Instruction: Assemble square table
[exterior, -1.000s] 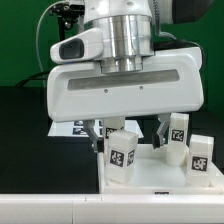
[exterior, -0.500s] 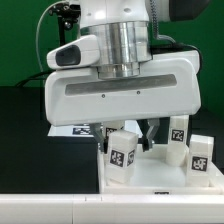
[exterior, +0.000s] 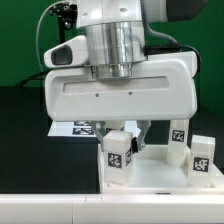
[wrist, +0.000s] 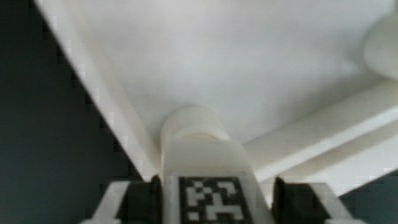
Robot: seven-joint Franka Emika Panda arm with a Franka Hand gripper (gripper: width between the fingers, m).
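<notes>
The white square panel [exterior: 155, 180] lies flat at the exterior view's lower right. My gripper [exterior: 122, 135] hangs over its near left corner, shut on a stubby white tagged leg [exterior: 117, 152] that stands upright on the panel. In the wrist view the leg [wrist: 205, 150] runs out from between the fingers [wrist: 139, 203], its tag facing the camera and its far end on the panel's floor, inside the raised rim [wrist: 125, 100]. Two more tagged legs [exterior: 179, 140] [exterior: 200, 155] stand on the panel's right side.
The marker board [exterior: 75, 128] lies on the black table behind the panel on the exterior view's left. A long white bar [exterior: 50, 208] runs along the front edge. The panel's back edge shows below the gripper's wide body.
The gripper has moved a little down and to the exterior view's left, and the held leg has moved with it. The two legs on the right have stayed put.
</notes>
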